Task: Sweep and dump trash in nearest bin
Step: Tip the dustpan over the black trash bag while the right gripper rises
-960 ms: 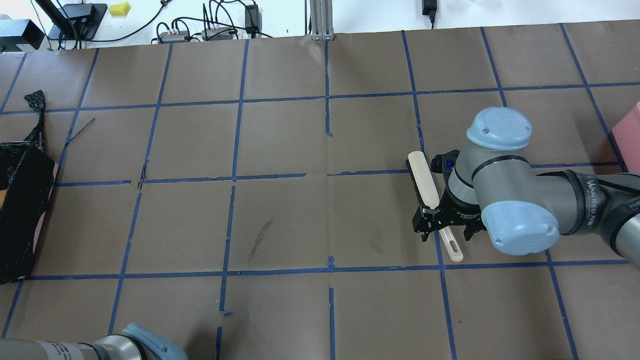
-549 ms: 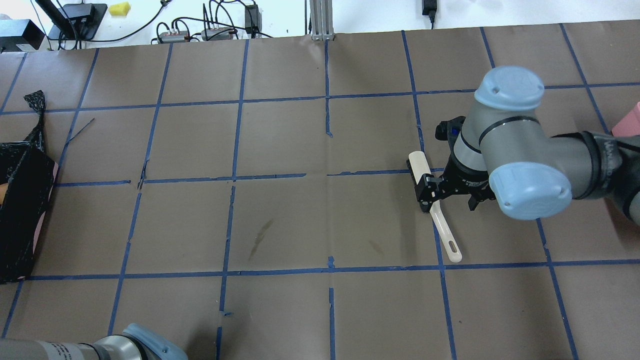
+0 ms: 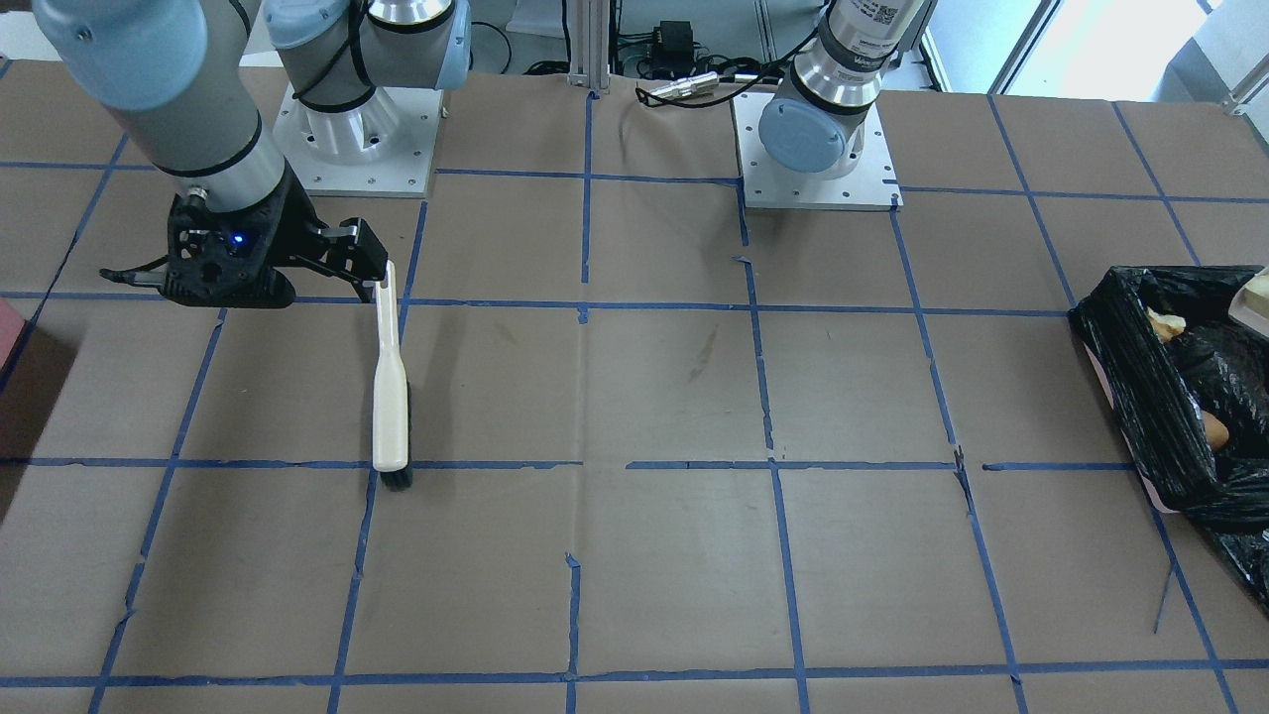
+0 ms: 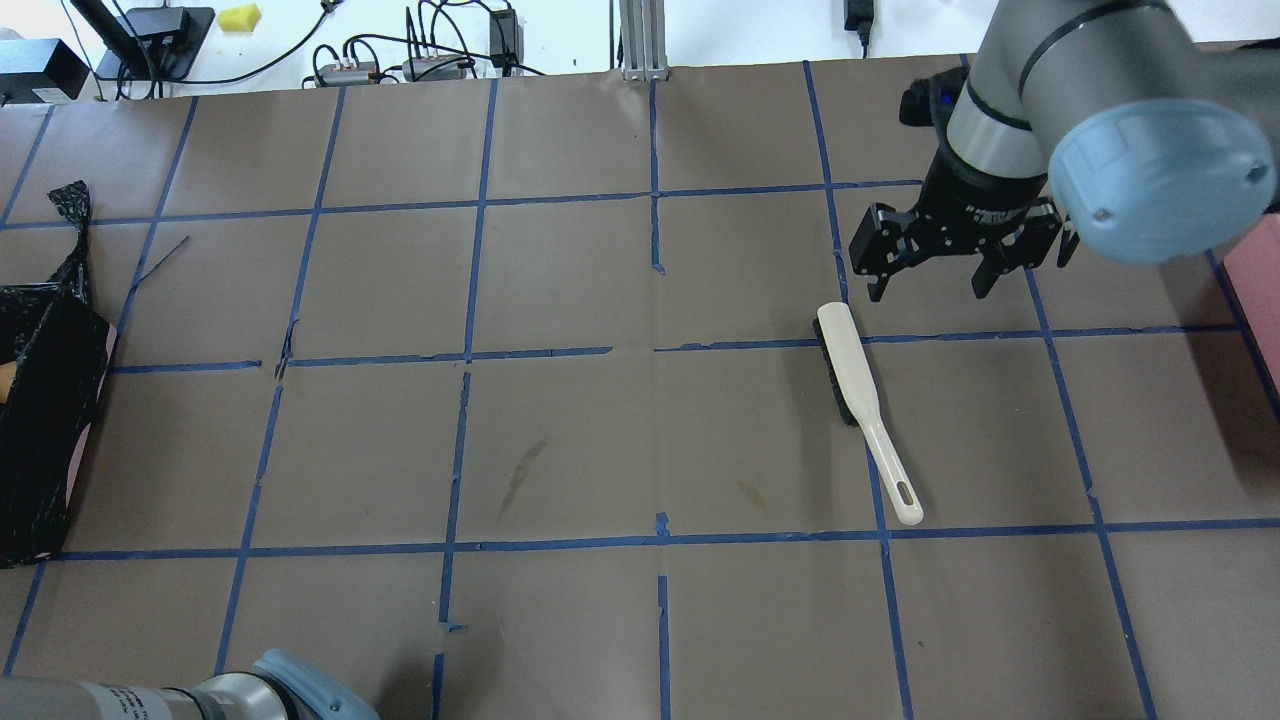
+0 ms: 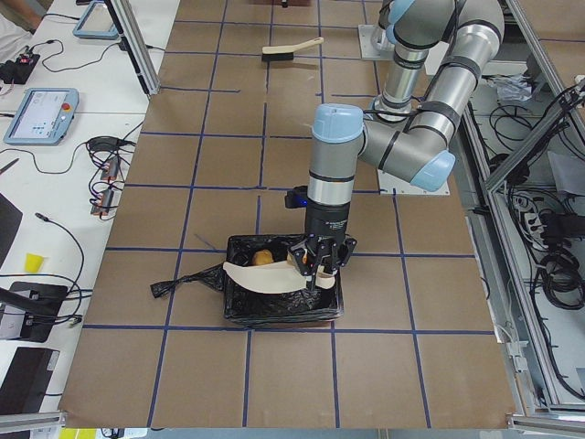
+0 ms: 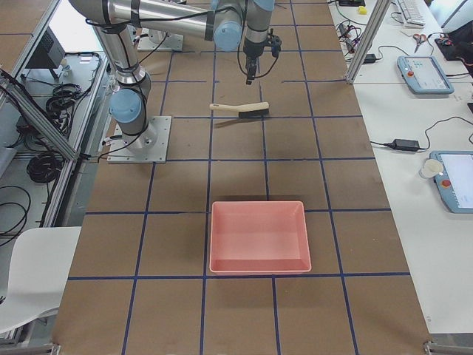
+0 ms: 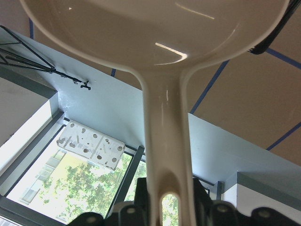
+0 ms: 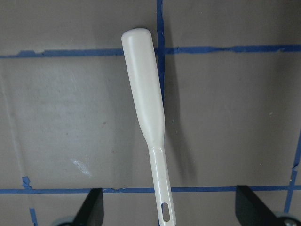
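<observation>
The cream brush (image 4: 850, 365) with black bristles lies flat on the brown table, also seen in the front view (image 3: 390, 407) and from above by the right wrist camera (image 8: 146, 108). My right gripper (image 4: 930, 290) hovers open above and beyond it, holding nothing. At the table's left end, my left gripper (image 5: 320, 265) is shut on the handle of the cream dustpan (image 7: 160, 33), which is tilted over the black-lined bin (image 5: 274, 306). Trash lies inside the bin: an orange-brown lump (image 3: 1214, 431) and a pale chunk (image 3: 1165, 322).
An empty pink tray (image 6: 259, 235) sits at the table's right end, its corner showing in the overhead view (image 4: 1262, 280). Cables and power bricks (image 4: 430, 60) line the far edge. Blue tape lines grid the brown paper.
My right gripper has lifted away from the brush toward the far side of the table. The brush stays lying where it was. The left arm's elbow has not moved.
</observation>
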`<state>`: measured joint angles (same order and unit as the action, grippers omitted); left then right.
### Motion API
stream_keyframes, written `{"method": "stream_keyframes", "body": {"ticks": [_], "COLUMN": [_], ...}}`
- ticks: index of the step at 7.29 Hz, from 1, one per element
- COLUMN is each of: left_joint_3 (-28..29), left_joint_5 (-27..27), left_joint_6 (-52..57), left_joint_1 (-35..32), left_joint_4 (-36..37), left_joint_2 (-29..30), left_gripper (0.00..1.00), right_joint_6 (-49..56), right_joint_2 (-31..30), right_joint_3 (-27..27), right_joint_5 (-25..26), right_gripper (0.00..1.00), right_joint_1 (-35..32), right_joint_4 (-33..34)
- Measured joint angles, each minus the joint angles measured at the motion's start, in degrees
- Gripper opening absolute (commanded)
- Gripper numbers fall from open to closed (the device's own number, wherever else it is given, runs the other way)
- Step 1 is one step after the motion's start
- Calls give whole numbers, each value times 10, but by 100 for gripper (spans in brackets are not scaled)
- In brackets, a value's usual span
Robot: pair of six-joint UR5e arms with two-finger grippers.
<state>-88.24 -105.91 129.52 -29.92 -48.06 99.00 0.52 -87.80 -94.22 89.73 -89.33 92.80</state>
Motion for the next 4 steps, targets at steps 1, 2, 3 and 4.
{"method": "stream_keyframes", "body": {"ticks": [1, 2, 3, 4], "left_joint_3": [1, -1, -7, -12], "left_joint_5": [-20, -41, -61, -84], "left_joint_6": [-3, -3, -3, -4], "left_joint_1": [-5, -10, -15, -22], "left_joint_4": [0, -1, -2, 2], "left_joint_2": [0, 3, 7, 9], "left_gripper": [5, 5, 5, 5], "right_joint_6": [0, -1, -2, -5], "right_joint_2": [0, -1, -2, -3], "right_joint_3": [49, 85, 101, 104], "right_joint_5": [4, 6, 5, 4], "right_gripper": [100, 100, 100, 100], "right_joint_1": [-1, -2, -3, -5], "right_joint_4": [-40, -72, -87, -93]}}
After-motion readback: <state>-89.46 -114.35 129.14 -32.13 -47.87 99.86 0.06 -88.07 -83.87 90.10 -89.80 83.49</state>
